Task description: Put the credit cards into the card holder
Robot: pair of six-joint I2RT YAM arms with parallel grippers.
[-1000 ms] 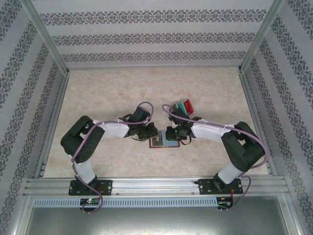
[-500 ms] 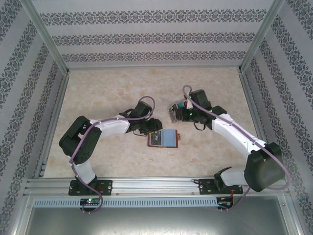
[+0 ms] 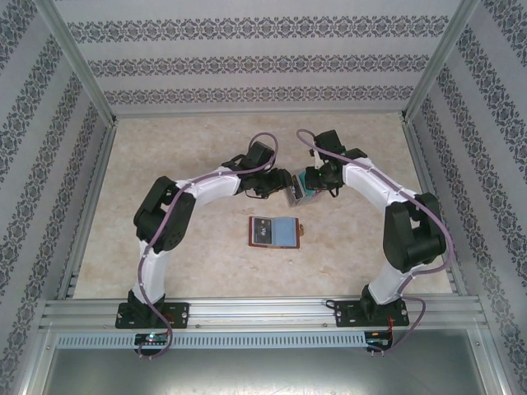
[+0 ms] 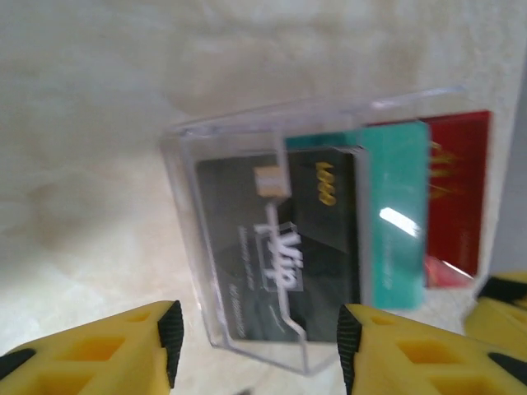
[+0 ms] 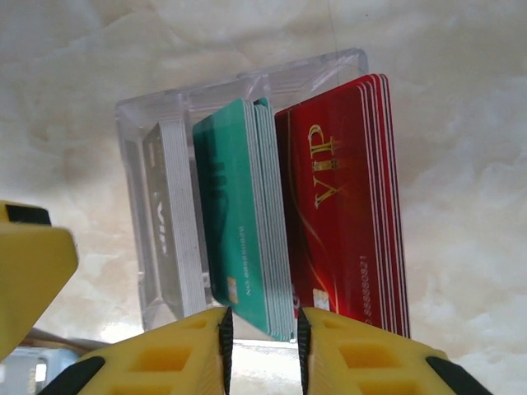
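Looks like a card pick is being lined up here. The credit cards (image 5: 247, 214) are being stored on edge in a clear tray (image 5: 247, 81) at upper centre of the top view. In the right wrist frame, grey is at the left, teal in the middle and red at the right.

The right gripper (image 5: 262, 329) is being held with its jaws nearly together, straddling the lower edge of the teal stack. Whether anything is actually being pinched can't be told. The left gripper (image 4: 259, 337) is being held spread wide at the bottom of its frame, with nothing between the jaws and the tray just beyond.

To do it well, probably only one card should be taken, so the jaws are best narrowed onto a single edge. The tray may need steadying by the left side so it isn't dragged along.

The cards' long axis is being shown top-to-bottom in the right wrist frame, faces turned left and right. The card holder (image 3: 276, 232) is being left open and flat at frame centre, just below the tray. Its long axis runs left-to-right, with the snap tab (image 3: 301, 231) at its right end.
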